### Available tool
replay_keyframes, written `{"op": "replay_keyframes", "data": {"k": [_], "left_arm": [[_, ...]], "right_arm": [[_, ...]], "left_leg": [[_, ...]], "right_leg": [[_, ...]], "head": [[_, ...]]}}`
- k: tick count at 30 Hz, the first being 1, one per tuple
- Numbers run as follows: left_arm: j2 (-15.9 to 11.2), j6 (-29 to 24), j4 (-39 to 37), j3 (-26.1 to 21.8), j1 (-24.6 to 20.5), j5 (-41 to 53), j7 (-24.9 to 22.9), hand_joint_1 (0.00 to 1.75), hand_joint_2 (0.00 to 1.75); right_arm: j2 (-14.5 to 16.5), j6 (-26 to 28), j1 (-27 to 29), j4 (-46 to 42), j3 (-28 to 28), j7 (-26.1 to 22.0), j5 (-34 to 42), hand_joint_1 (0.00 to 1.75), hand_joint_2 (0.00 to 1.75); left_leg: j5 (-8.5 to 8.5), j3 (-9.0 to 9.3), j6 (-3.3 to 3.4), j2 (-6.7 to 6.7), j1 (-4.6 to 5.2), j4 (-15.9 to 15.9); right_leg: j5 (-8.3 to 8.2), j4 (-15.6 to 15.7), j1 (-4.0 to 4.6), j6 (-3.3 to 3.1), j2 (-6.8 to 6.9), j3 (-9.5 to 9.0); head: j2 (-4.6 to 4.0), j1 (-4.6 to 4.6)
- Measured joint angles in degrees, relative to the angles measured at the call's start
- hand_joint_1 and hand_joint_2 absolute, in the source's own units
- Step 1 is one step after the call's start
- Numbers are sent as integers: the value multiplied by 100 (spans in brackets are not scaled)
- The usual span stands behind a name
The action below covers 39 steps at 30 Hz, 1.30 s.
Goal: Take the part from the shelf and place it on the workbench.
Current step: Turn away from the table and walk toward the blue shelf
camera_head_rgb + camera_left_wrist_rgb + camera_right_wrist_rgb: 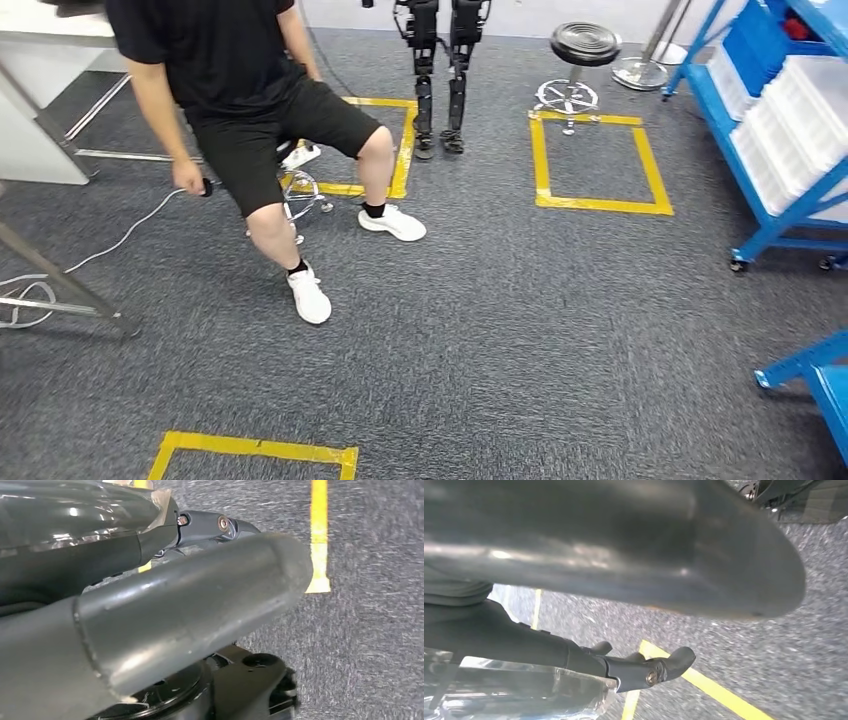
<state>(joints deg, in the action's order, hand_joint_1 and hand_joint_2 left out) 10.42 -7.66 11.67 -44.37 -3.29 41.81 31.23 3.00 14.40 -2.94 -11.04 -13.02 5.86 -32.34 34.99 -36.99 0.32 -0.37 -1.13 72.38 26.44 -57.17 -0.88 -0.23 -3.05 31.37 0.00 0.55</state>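
Grey carpet, marked with yellow tape rectangles; entries run left to right.

1. White table, far left, partly in frame. A slanted metal leg stands in front of it, and a pale cable trails across the carpet.
2. Tape rectangle, at the near edge, partly cut off.
3. Person in black shirt, black shorts and white shoes, seated on a wheeled stool, with a small dark object in the lowered hand.
4. Second tape rectangle, behind the person. The dark legs of another robot stand at its far right corner.
5. Third tape rectangle. A black round stool stands at its far edge.
6. Blue shelf on castors, far right, carrying white bins. The part cannot be made out among them.

Left robot hand: hanging over carpet and tape. The thick grey thumb covers the darker fingers, so I cannot tell whether it is wide or closed.

Right robot hand: also over carpet and tape, thumb and dark fingers set wide apart with only carpet between them, holding nothing.
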Motion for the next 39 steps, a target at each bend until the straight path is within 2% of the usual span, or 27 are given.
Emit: {"op": "replay_keyframes", "data": {"k": [2,3,4,6,8,10,12,13,14,15,16,17,18,20,21,22,23,24,26,28,29,30,32,34,35,37,39], "left_arm": [[-2,13,-2,0,-2,0,0,0,0],[-3,20,-3,0,-4,0,0,0,0],[-4,23,-4,1,-9,0,-1,0,0],[-5,35,-4,2,-27,0,-2,0,0],[-6,67,-4,7,-45,1,-4,0,0],[-6,96,-4,12,-50,10,-18,0,0],[-6,106,-4,13,-44,20,-41,0,0],[-6,107,-4,13,-44,22,-50,0,0],[-6,108,-4,13,-45,24,-54,0,0],[-6,109,-4,14,-48,26,-55,0,0],[-6,109,-4,14,-51,28,-55,0,0],[-8,110,-4,15,-52,28,-56,0,0],[-11,110,-4,15,-49,29,-56,0,0],[-17,110,-4,15,-51,31,-58,0,0],[-16,110,-4,16,-59,33,-58,0,0],[-14,110,-4,17,-72,34,-59,0,0],[-12,111,-4,18,-83,35,-59,0,0],[-9,111,-4,19,-87,36,-59,0,0],[-10,112,-5,20,-72,37,-60,0,0],[-10,112,-6,20,-46,37,-61,0,0],[-10,112,-7,20,-38,37,-62,0,0],[-11,112,-7,20,-37,37,-62,0,0],[-14,112,-7,20,-41,37,-61,0,0],[-21,111,-8,21,-47,37,-65,0,0],[-25,111,-8,22,-48,37,-71,0,0],[-28,110,-9,21,-49,37,-89,0,0],[-27,110,-9,21,-54,37,-102,0,0]], "right_arm": [[-1,0,2,0,-1,0,-8,0,0],[0,0,-3,0,-1,0,-13,0,0],[1,0,-5,0,-1,1,-16,0,0],[2,0,6,0,-1,6,-20,0,0],[-1,1,24,1,-3,27,-21,0,0],[8,2,20,2,-5,48,-21,0,0],[21,3,8,2,-6,54,-20,0,0],[24,4,9,2,-7,55,-20,0,0],[25,4,17,2,-7,57,-19,0,0],[25,4,26,2,-7,58,-19,0,0],[25,4,32,2,-7,60,-20,0,0],[28,4,30,2,-7,61,-20,0,0],[32,4,20,2,-7,61,-20,0,0],[41,4,1,2,-8,61,-21,0,0],[39,4,-3,2,-9,61,-21,0,0],[37,4,-2,2,-10,61,-21,0,0],[32,4,-2,2,-12,61,-21,0,0],[27,5,-3,2,-15,63,-20,0,0],[25,7,-8,2,-27,68,-20,0,0],[32,8,-3,2,-39,70,-21,0,0],[36,8,4,2,-44,70,-21,0,0],[38,8,10,2,-49,70,-21,0,0],[38,8,14,2,-61,70,-21,0,0],[43,7,2,2,-74,70,-23,0,0],[46,7,1,2,-79,70,-25,0,0],[48,5,12,3,-87,72,-33,0,0],[41,4,22,4,-90,81,-42,0,0]], "left_leg": [[-465,296,3,-197,-37,-769],[-607,408,9,-286,-50,-1063],[-671,463,20,-354,-45,-1226],[-691,470,81,-283,-5,-1283],[-742,488,188,-162,9,-1347],[-780,498,266,-18,5,-1400],[-778,485,281,145,20,-1404],[-776,479,281,227,26,-1403],[-773,475,278,300,29,-1403],[-768,476,270,368,28,-1403],[-760,485,256,431,26,-1402],[-747,502,233,491,31,-1400],[-725,528,196,551,41,-1399],[-681,597,109,666,55,-1402],[-662,636,65,734,52,-1411],[-643,666,25,776,31,-1413],[-588,673,-9,719,8,-1368],[-472,632,-34,580,-13,-1231],[-77,368,-54,201,-36,-610],[223,27,-41,45,-35,79],[204,-53,-26,27,-34,196],[63,-28,-5,15,-33,89],[-401,265,50,-101,-33,-626],[-647,518,86,-279,-22,-1213],[-661,556,97,-321,-6,-1311],[-669,573,135,-252,25,-1350],[-719,608,215,-134,25,-1433]], "right_leg": [[16,-33,14,24,-173,-9],[26,-52,31,48,-246,8],[32,-67,44,80,-301,39],[21,-55,42,158,-396,118],[67,-151,29,202,-262,194],[315,-624,30,173,55,426],[651,-1395,14,160,214,828],[740,-1663,4,185,233,960],[751,-1753,-7,227,244,999],[659,-1557,-20,286,272,885],[512,-1154,-34,343,354,658],[355,-719,-47,374,515,417],[215,-337,-37,385,674,203],[94,-63,12,317,834,70],[81,-54,46,275,779,77],[71,-46,25,221,700,69],[58,-36,0,173,626,52],[41,-24,-26,111,551,34],[19,-17,-35,18,397,27],[16,-20,11,-21,227,38],[14,-24,31,-26,135,36],[14,-28,45,-26,42,29],[15,-38,59,-24,-133,11],[13,-52,81,4,-265,24],[8,-55,82,27,-311,43],[-8,-46,75,98,-393,93],[51,-153,83,147,-220,176]], "head": [[0,-3],[0,-5],[0,-3],[0,1],[0,12],[0,45],[0,69],[0,71],[0,71],[0,72],[0,73],[0,75],[0,77],[0,72],[0,67],[0,64],[0,53],[0,37],[0,4],[0,1],[0,1],[0,1],[0,0],[0,2],[0,3],[0,1],[0,13]]}}
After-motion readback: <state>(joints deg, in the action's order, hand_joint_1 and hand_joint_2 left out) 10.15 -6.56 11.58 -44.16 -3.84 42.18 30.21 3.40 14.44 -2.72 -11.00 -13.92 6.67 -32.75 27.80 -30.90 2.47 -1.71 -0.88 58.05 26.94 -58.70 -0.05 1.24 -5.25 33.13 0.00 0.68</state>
